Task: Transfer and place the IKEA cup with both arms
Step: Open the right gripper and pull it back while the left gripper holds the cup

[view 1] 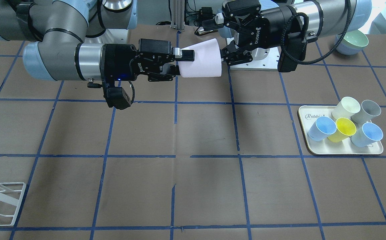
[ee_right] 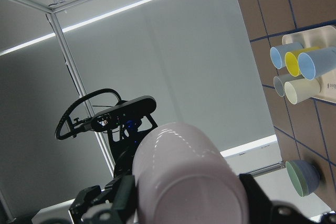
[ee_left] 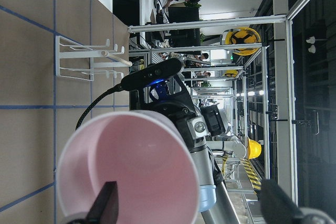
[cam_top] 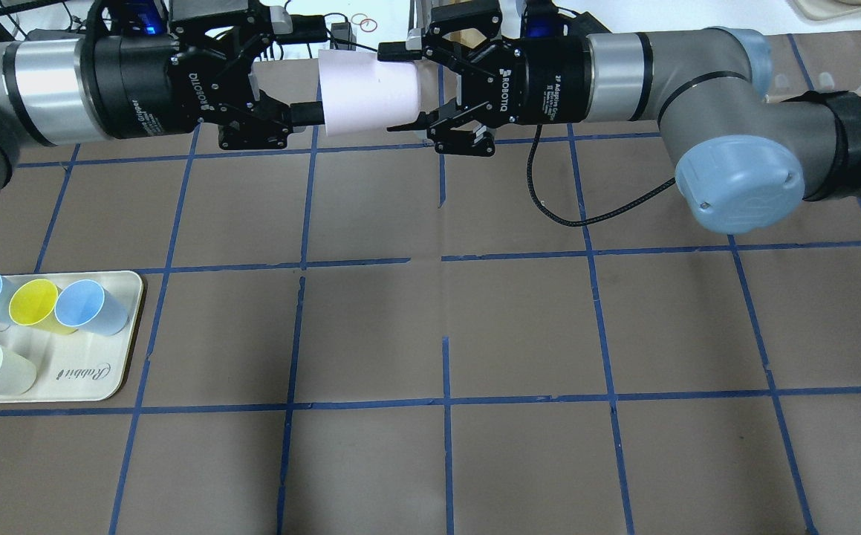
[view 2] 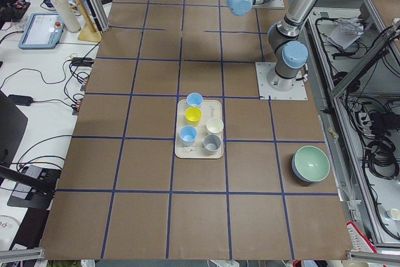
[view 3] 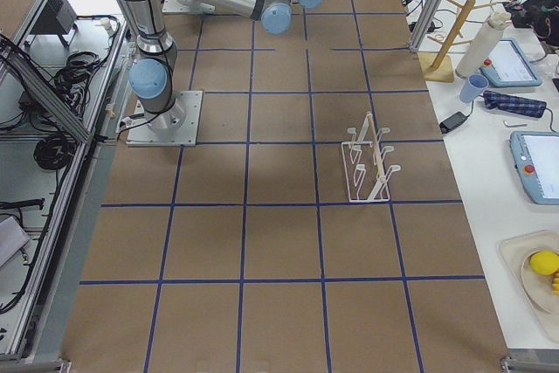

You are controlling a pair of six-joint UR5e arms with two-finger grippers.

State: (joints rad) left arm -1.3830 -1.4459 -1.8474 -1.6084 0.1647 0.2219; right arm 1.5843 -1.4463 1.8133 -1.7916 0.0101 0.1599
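Note:
The pale pink IKEA cup (cam_top: 367, 96) hangs on its side in the air between both arms, at the robot's end of the table. Its mouth faces my left gripper and its base faces my right gripper. My right gripper (cam_top: 400, 89) is shut on the base end of the cup (view 1: 201, 60), one finger on each side (ee_right: 126, 192). My left gripper (cam_top: 311, 68) is open at the cup's mouth. Its jaws stand wide apart, and one finger (ee_left: 107, 203) lies across the pink opening (ee_left: 142, 166). It also shows in the front view (view 1: 221, 40).
A cream tray (cam_top: 103, 386) holds several cups: light blue, yellow, cream and grey (view 1: 345, 128). Stacked green and blue bowls (view 1: 354, 41) sit near the left arm's base. A white wire rack (view 3: 367, 172) stands on the right arm's side.

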